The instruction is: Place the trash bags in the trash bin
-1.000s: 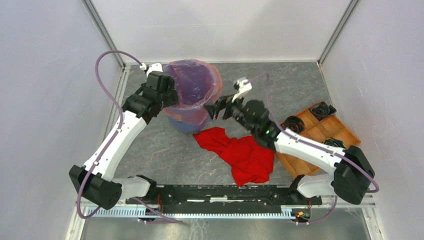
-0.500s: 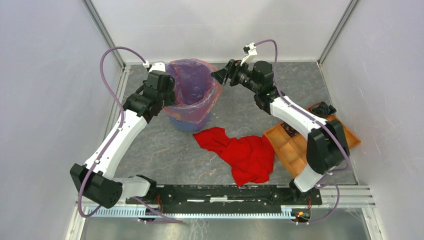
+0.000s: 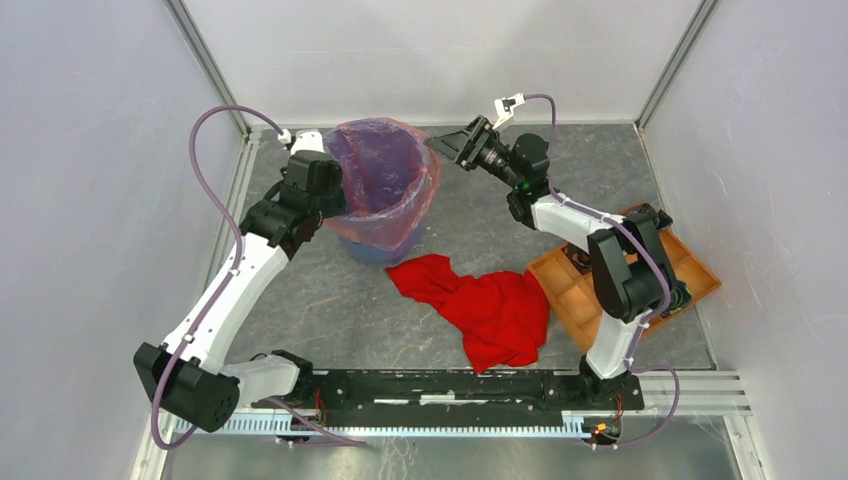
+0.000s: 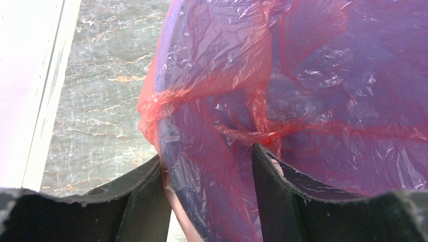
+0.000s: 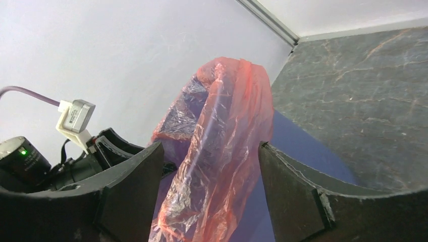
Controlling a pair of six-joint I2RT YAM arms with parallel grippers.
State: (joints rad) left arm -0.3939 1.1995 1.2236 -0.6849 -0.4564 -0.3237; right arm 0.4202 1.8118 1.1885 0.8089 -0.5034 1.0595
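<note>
Trash bag lines the blue trash bin, its draped rim lying between the spread jaws of the left gripper and just ahead of the right gripper, likewise spread; left is nearer.

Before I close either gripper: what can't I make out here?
Left wrist view: whether left gripper pinches or merely straddles the translucent red-orange plastic film bag; top view, its wrist hides it.
Round blue plastic bin interior: veiled by film.
Orange-brown compartment tray: right arm covers part, top view.
</note>
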